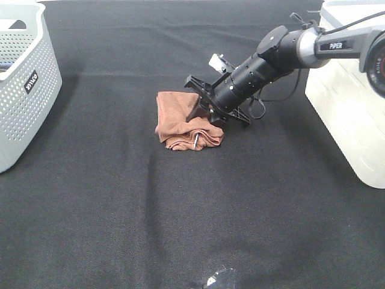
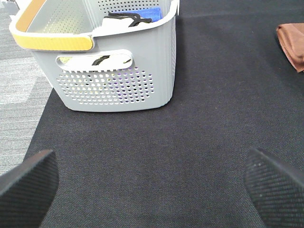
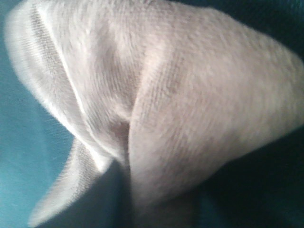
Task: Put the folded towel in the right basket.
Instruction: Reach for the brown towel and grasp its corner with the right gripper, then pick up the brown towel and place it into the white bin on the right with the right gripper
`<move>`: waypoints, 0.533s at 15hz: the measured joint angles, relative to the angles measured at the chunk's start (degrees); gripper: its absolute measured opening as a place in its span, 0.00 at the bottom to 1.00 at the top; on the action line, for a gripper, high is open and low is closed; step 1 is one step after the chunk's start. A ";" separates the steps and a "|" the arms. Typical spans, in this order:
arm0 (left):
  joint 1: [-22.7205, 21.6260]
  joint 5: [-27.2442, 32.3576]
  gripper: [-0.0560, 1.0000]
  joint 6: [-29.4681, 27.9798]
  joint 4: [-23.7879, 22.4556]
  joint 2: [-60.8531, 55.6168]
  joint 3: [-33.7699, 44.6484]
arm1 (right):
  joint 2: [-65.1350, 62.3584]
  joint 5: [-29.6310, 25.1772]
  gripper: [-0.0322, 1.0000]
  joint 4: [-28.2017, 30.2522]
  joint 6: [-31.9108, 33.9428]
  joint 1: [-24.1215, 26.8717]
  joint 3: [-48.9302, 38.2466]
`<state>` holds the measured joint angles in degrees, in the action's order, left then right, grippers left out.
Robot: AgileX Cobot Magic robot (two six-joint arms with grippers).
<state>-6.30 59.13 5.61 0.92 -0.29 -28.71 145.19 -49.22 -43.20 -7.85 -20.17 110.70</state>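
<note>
The folded brown towel lies on the black cloth near the middle of the table. My right gripper reaches down from the right and presses into the towel's right edge, which is bunched up around its fingers. The right wrist view is filled by a pinched, blurred fold of the towel; no fingers show there. The right basket, white, stands at the table's right edge. My left gripper is open and empty above the cloth, and the towel's corner shows far from it.
A grey perforated basket stands at the left edge; in the left wrist view it has an orange handle and holds blue and dark items. A small shiny object lies at the front edge.
</note>
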 joint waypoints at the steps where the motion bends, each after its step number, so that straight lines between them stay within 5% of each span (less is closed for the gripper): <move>1: 0.00 0.00 0.99 0.00 0.00 0.00 0.00 | 0.29 -1.15 0.28 0.63 0.00 0.00 1.60; 5: 0.00 0.00 0.99 0.00 0.00 0.00 0.00 | -0.80 -8.02 0.28 1.72 0.00 -0.06 8.59; 8: 0.00 0.00 0.99 0.00 0.00 0.00 0.00 | -3.32 -19.08 0.28 2.92 0.00 -0.06 19.54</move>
<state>-6.30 59.13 5.61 0.92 -0.29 -28.71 141.86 -68.30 -40.28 -7.85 -20.23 130.23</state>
